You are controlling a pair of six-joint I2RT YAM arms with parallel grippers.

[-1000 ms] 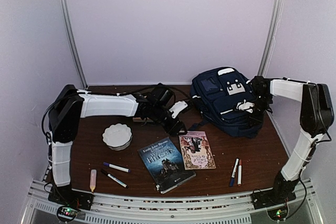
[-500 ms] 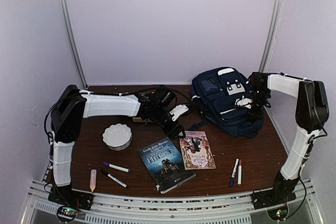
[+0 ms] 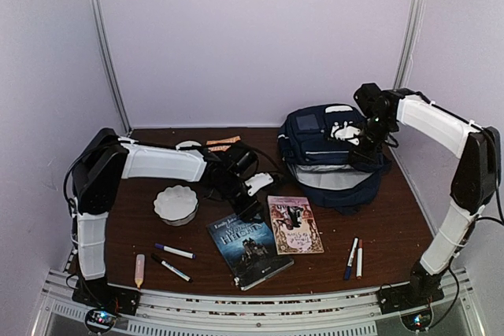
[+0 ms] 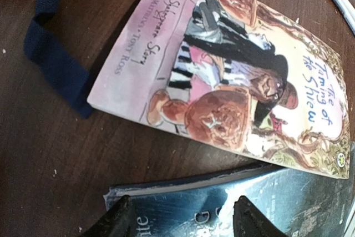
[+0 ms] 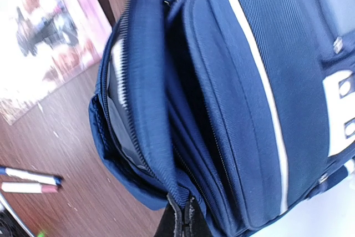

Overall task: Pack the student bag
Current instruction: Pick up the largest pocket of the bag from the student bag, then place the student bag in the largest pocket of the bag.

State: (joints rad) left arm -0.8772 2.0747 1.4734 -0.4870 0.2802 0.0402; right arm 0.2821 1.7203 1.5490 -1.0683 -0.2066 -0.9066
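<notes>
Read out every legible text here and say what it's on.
"The Taming of the Shrew": pink book cover.
"A Shakespeare Story": same cover.
"Tony Ross": same cover.
"HEIGHTS": dark blue book cover; other lines too small.
Nothing readable on the student bag or markers.

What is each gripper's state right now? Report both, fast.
Left gripper: open, empty, poised over the dark blue book.
Right gripper: shut, pinching the student bag by its fabric.
</notes>
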